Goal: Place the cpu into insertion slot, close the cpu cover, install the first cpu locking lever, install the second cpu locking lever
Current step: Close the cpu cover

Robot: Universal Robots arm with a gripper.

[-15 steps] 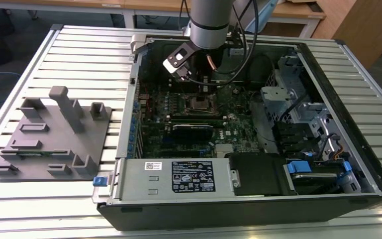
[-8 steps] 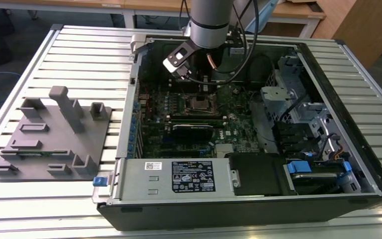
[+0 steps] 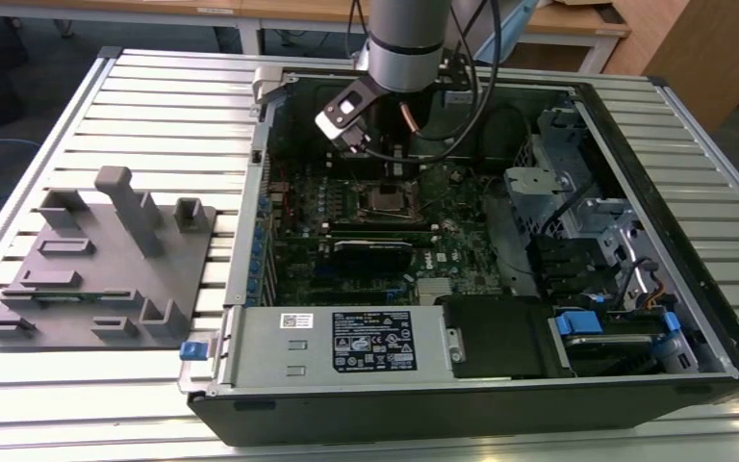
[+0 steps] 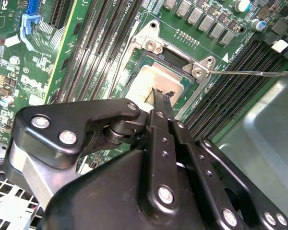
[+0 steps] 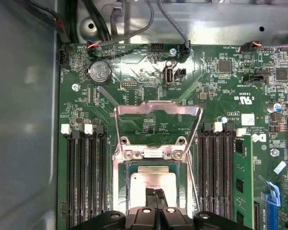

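The cpu [image 5: 152,182] lies flat in the insertion slot [image 5: 120,189], directly beneath the gripper [image 5: 156,193]. Its jaws are closed together on nothing, with the tips at or just above the middle of the chip's metal top; contact cannot be confirmed. The cpu cover [image 5: 158,108] stands raised open just beyond the jaw tips, at the slot's hinge edge, and in the exterior view the arm [image 3: 402,38] hangs near vertical into the open computer case [image 3: 626,395] on the worktop [image 3: 151,87].
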